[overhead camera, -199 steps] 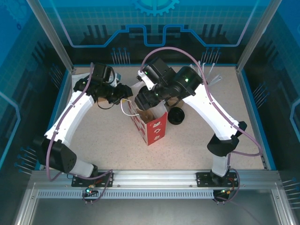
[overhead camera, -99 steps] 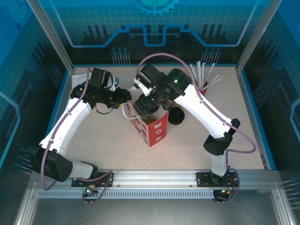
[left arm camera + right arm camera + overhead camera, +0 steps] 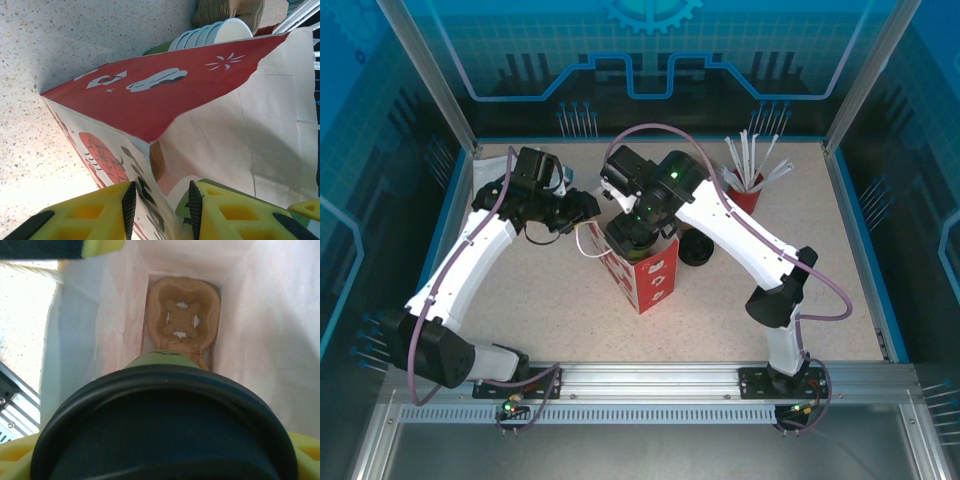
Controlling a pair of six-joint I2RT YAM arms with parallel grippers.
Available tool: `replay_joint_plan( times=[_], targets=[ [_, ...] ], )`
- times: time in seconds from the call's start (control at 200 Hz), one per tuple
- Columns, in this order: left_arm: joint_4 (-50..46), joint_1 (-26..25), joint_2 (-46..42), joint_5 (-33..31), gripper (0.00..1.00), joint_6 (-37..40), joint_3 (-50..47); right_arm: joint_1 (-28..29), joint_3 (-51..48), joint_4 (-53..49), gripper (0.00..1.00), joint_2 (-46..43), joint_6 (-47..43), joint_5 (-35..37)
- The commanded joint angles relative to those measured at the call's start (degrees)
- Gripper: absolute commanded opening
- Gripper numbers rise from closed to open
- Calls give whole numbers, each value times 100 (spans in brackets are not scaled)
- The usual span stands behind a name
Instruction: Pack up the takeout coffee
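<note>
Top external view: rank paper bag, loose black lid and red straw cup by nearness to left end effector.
1. Paper bag: centre, rim held by left end effector.
2. Black lid: right of bag.
3. Red straw cup: back right.

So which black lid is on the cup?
The lid capping the cup in the right fingers; the other lid lies on the table by the bag.

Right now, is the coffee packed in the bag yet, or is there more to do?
Done: the black lid is on the cup, and the brown carrier lies at the bottom of the bag. In hand: the left gripper pinches the bag's rim, and the right gripper holds the cup at the bag's mouth. Left: lower the cup into the carrier and let go.
</note>
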Motion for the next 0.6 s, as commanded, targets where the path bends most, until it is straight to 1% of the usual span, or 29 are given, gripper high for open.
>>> replay_joint_plan(
  times=[0.0,0.595],
  targets=[
    [-35,-47,-89,-127,36,-61,-116,5,-89,-148,77,31,31,115],
    [-53,-46,-120,-139,36,-25,-152,-94,-444,-149,77,166,-10,282]
  ],
)
